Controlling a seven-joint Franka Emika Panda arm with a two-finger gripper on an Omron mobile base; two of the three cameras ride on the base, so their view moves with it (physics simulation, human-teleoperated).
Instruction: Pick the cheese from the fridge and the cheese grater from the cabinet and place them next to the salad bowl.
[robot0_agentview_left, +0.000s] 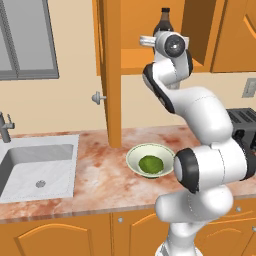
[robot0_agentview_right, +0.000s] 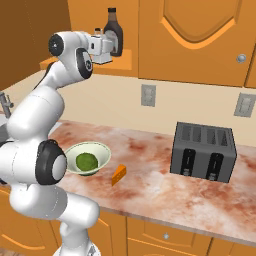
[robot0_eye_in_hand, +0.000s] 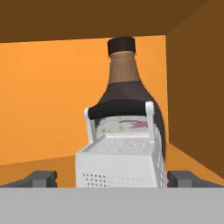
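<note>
1. Left base view: arm reaches up into the open cabinet (robot0_agentview_left: 150, 55), with its tall door (robot0_agentview_left: 111, 75) swung out toward the camera. The dark brown bottle (robot0_agentview_left: 164, 20) stands on the inner shelf, just behind the wrist. The tool's tips are hidden by the wrist, so I can't read them here. Salad bowl (robot0_agentview_left: 150, 160) sits on the worktop (robot0_agentview_left: 100, 170), green lump inside, right of the sink (robot0_agentview_left: 37, 170) and just beside the arm's lower link. Toaster (robot0_agentview_left: 242, 125) shows partly at the right edge.

2. Right base view: tool (robot0_agentview_right: 102, 50) is at shelf height, right in front of the bottle (robot0_agentview_right: 113, 32); a pale boxy shape at the tool looks like the cheese grater, but I can't separate it from the hand. Cheese (robot0_agentview_right: 119, 174) lies on the worktop (robot0_agentview_right: 160, 190), just beside the salad bowl (robot0_agentview_right: 88, 158) on its right, not touching. Toaster (robot0_agentview_right: 203, 151) is well apart, further right.

3. Hand view: cheese grater (robot0_eye_in_hand: 122, 153) stands upright on the cabinet shelf (robot0_eye_in_hand: 43, 168), dead centre, black handle on top, with the bottle (robot0_eye_in_hand: 124, 83) directly behind it. Tool (robot0_eye_in_hand: 113, 178) is released, jaws spread wide; one fingertip (robot0_eye_in_hand: 41, 178) sits either side of the grater base, and both are clear of it.
</note>
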